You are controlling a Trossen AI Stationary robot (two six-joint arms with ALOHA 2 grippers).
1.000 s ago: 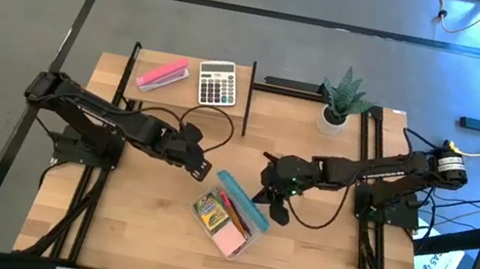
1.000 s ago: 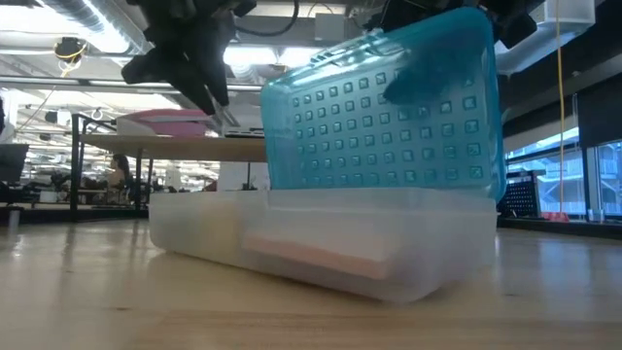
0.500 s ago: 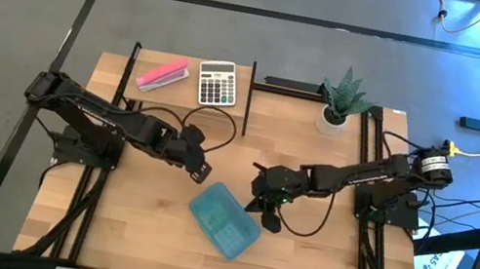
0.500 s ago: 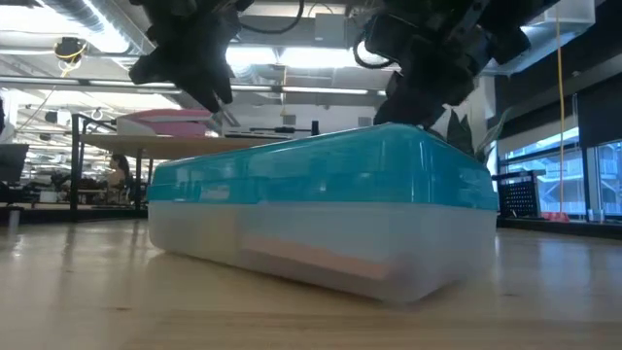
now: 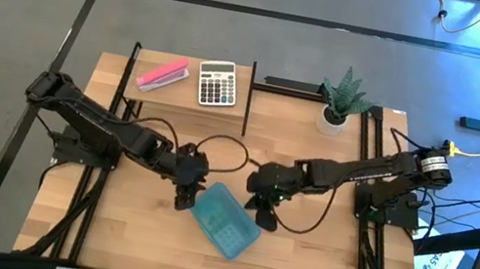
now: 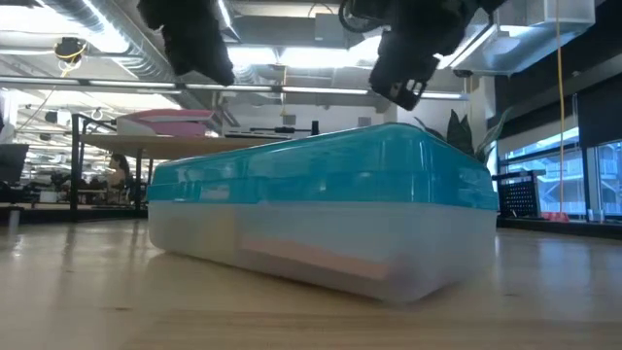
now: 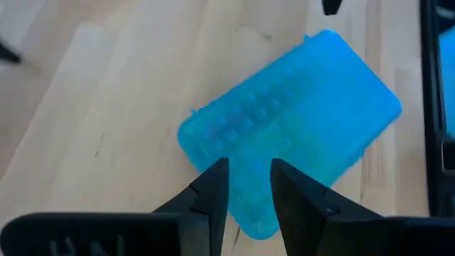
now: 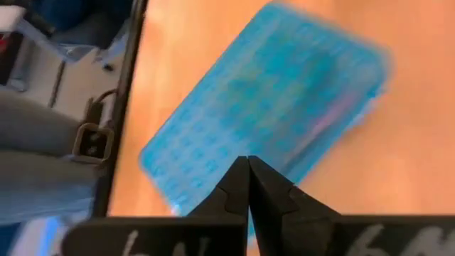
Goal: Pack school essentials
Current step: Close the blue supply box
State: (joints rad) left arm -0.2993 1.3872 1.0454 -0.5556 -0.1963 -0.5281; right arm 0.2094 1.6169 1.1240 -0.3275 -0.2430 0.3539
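A clear plastic box (image 5: 225,221) with its blue lid (image 6: 321,180) shut lies on the wooden table, slanted to the table's edges. Through its cloudy wall the pink notepad (image 6: 321,258) shows on the bottom; the other school essentials are hidden under the lid. My left gripper (image 5: 183,202) hangs above the box's left end, pointing down at it, its fingers (image 7: 213,195) slightly open with nothing between them. My right gripper (image 5: 262,218) hangs shut just above the box's right end (image 8: 263,107). In the low view both stand clear above the lid.
On a raised shelf at the far left lie a grey-white calculator (image 5: 217,83) and a pink stapler-like block (image 5: 161,74). A potted plant (image 5: 340,98) stands at the far right. Bare wood lies near the front edge and left of the box.
The blue lid, which stood upright and open with my right gripper at it, has swung down and shut over the box. My right gripper has then risen off the lid. My left gripper has rolled about its wrist and moved toward the near edge, over the box's left end.
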